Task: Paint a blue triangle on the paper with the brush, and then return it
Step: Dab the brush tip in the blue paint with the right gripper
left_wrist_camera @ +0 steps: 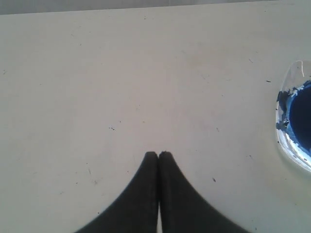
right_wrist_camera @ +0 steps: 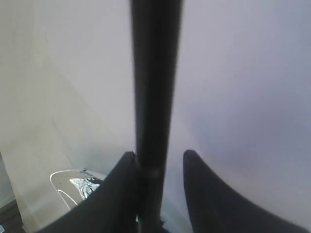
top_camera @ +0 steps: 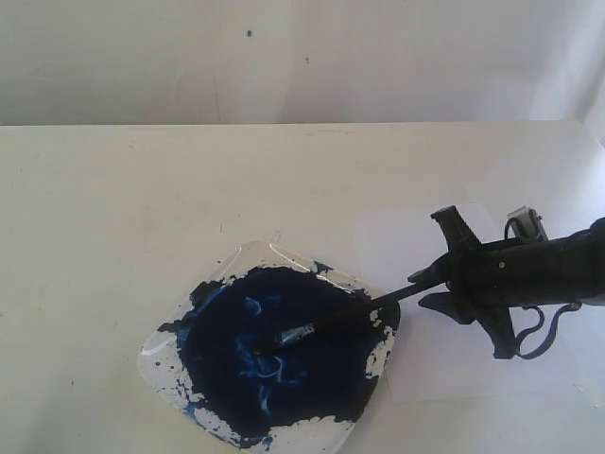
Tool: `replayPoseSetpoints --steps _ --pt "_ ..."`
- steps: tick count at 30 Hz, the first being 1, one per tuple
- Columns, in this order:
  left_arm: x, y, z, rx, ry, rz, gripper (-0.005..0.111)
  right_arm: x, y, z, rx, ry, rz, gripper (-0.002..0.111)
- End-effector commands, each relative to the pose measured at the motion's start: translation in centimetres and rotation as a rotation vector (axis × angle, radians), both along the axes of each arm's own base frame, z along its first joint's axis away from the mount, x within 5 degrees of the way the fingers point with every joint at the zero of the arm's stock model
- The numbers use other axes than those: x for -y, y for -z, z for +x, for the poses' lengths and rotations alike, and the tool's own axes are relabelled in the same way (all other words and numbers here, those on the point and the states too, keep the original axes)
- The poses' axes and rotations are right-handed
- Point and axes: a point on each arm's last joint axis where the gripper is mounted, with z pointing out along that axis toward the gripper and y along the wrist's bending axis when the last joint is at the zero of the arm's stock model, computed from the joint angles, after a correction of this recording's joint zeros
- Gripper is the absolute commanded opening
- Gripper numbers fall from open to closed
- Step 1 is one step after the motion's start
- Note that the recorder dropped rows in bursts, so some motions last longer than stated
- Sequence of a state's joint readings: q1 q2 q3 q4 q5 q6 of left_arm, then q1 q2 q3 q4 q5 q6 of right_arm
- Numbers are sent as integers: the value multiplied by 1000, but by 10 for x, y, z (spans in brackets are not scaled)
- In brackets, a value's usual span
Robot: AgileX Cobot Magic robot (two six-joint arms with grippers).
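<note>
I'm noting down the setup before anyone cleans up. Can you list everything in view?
table: one, cream, under everything.
wall: one, off-white, behind the table.
paint tray: one, clear, on the table beside the paper.
paint puddle: one, dark blue, covers most of the tray.
brush: one, black handle with silver ferrule, bristles in the puddle, handle running between the right gripper's jaws.
paper: one, white, on the table beneath the right gripper; no blue marks on the part that shows.
left gripper: one, black, shut, over the table with the tray off to one side.
right gripper: one, black, jaws apart around the brush handle, over the paper.
</note>
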State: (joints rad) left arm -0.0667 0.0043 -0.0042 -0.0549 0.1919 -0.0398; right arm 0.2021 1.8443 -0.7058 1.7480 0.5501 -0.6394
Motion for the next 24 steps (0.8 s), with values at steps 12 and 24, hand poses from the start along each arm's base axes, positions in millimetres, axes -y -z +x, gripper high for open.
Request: replayPoseSetpoints --steps 12,24 --pt "0 1 0 5 6 1 0 -2 -5 8 38 -18 0 31" --pt "0 1 0 5 6 1 0 -3 -5 7 34 -17 9 23"
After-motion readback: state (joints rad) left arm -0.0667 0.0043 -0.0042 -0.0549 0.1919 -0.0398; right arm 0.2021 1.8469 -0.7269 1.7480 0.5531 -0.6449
